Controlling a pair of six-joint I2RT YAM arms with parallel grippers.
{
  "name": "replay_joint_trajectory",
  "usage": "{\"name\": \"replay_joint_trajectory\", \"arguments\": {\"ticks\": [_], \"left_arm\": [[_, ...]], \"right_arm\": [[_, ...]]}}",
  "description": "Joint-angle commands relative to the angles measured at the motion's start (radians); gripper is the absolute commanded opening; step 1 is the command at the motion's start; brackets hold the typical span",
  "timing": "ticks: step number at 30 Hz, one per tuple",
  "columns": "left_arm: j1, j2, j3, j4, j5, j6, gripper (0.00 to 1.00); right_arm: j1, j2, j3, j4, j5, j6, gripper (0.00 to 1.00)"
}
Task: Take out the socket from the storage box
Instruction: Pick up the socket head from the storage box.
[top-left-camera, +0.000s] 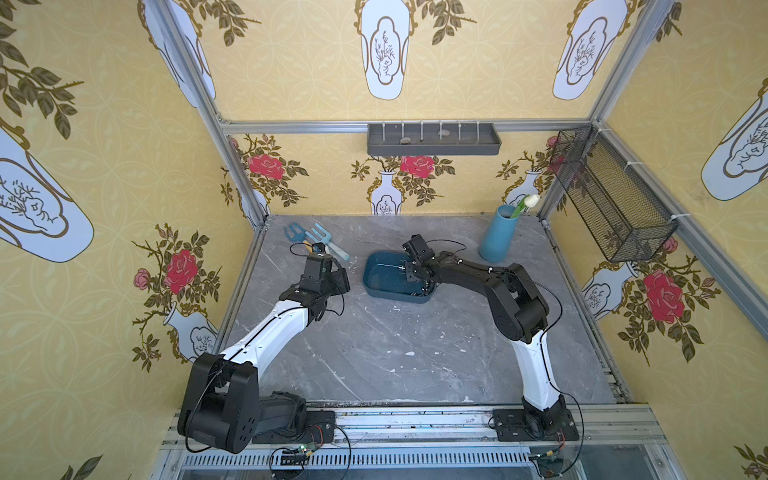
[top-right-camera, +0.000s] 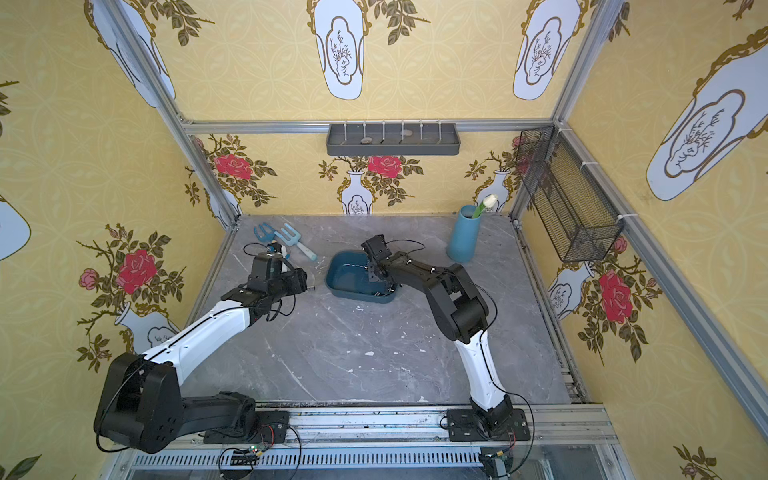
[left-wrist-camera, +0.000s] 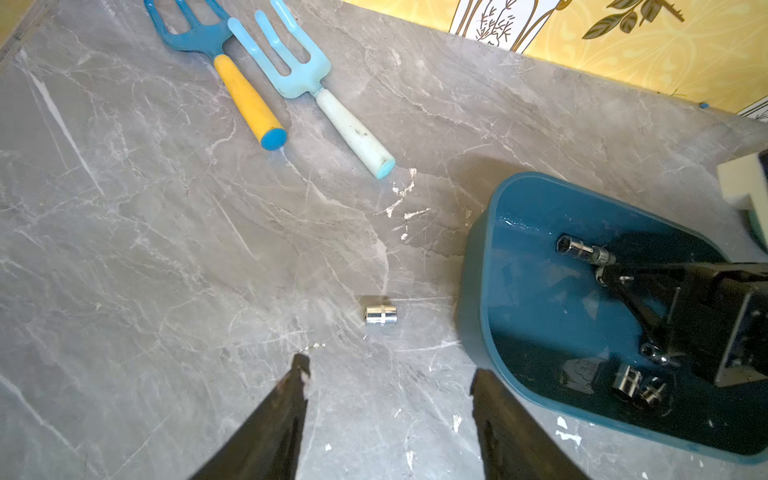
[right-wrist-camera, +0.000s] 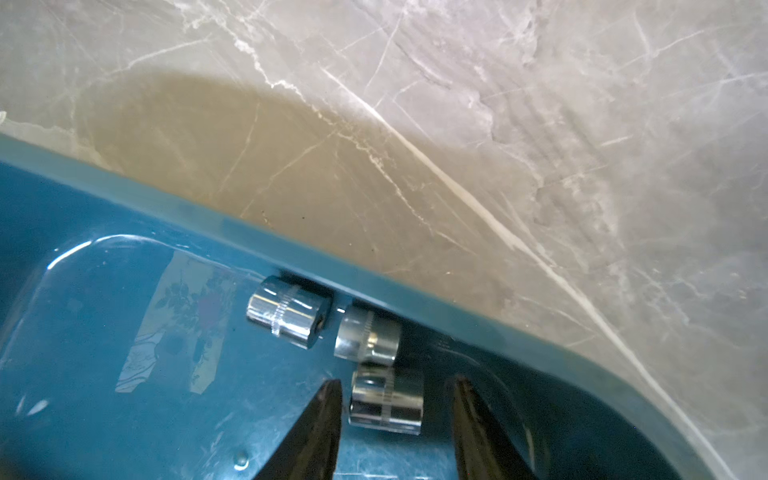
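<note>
Right claw (right-wrist-camera: 395, 380): open astride socket (right-wrist-camera: 386, 403) in storage box (right-wrist-camera: 249, 243).
Left claw (left-wrist-camera: 389, 368): open, empty.
Risk: round socket may roll away.

End effector (right-wrist-camera: 397, 382) astride socket (right-wrist-camera: 386, 402) in storage box (right-wrist-camera: 291, 254)

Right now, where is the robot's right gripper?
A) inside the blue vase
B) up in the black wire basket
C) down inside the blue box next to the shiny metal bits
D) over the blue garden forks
C: the right gripper is down inside the storage box, with its open jaws on either side of a shiny socket.
</note>
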Motion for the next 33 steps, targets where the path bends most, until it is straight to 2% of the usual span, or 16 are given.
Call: {"name": "replay_joint_trajectory", "arguments": {"ticks": [1, 13, 20, 33], "left_arm": [[-0.001, -0.009, -0.012, 0.017, -0.001, 0.020, 0.68], [0.000, -0.023, -0.021, 0.030, 0.006, 0.027, 0.68], [0.000, -0.028, -0.024, 0.034, 0.003, 0.036, 0.68], [0.001, -0.040, -0.025, 0.035, 0.001, 0.044, 0.69]], "right_arm": [[0.005, 0.007, 0.010, 0.010, 0.023, 0.043, 0.49], [0.010, 0.035, 0.034, 0.003, 0.054, 0.084, 0.48], [0.011, 0.045, 0.045, 0.005, 0.061, 0.090, 0.45], [0.019, 0.022, 0.042, -0.006, 0.062, 0.048, 0.26]]}}
